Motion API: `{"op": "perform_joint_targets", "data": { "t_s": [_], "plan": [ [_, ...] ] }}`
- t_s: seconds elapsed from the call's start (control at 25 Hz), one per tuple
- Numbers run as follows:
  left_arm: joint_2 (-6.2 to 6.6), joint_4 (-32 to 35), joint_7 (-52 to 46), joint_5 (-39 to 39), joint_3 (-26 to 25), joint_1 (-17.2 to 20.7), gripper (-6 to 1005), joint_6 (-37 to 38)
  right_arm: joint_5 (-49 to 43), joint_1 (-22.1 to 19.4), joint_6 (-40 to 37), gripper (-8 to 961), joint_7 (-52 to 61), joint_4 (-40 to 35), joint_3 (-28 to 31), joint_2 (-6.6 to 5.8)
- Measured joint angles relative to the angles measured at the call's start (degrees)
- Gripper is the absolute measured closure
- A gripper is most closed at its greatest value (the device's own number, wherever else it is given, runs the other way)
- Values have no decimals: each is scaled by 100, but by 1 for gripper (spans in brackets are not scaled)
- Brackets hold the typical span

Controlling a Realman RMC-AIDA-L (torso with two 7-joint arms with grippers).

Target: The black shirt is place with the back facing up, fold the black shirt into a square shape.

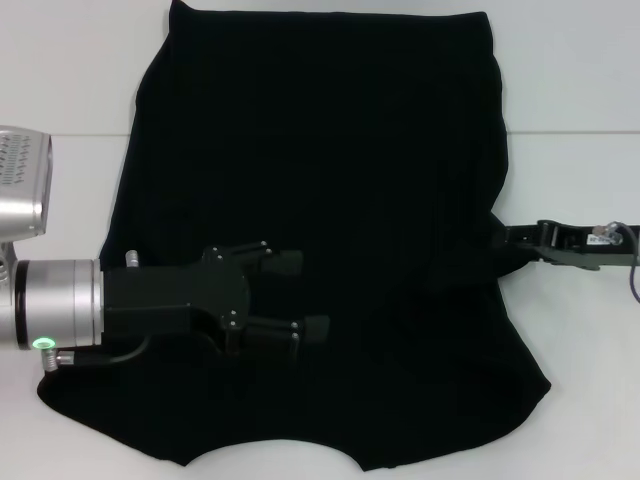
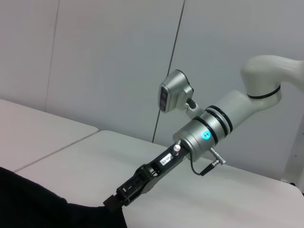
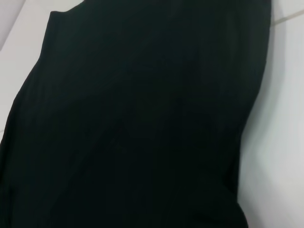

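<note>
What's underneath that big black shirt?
A white table shows all around the black shirt. Whatever lies directly beneath the cloth is covered.

no readable txt, brand or nr anywhere: the only label is a small white sticker [image 2: 166, 159] on the right tool's [image 2: 115, 201] black body in the left wrist view, w/ print too small to read.

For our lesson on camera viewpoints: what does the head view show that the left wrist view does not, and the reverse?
Only the head view shows the left gripper, fingers spread above the spread-out black fabric shirt. Only the left wrist view shows the right arm's silver body and the grey wall panels behind. Both show the shirt, the white table and the right gripper at the shirt's edge.
</note>
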Motion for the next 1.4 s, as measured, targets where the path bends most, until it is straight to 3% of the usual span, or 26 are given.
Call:
{"op": "perform_joint_targets", "data": {
  "t_s": [0.24,0.68,1.0,1.4],
  "plan": [
    [24,0,11,4,-3,-23,49,-6,43,20,52,338,-287,-11,63,86],
    [28,9,16,9,0,-30,50,-16,204,124,-69,803,-434,-62,80,123],
    [32,17,4,9,-10,-46,50,-15,377,359,-76,911,-452,-101,33,147],
    [43,27,-1,8,-42,-44,49,-22,418,530,298,897,-744,-100,48,481]
  ]
}}
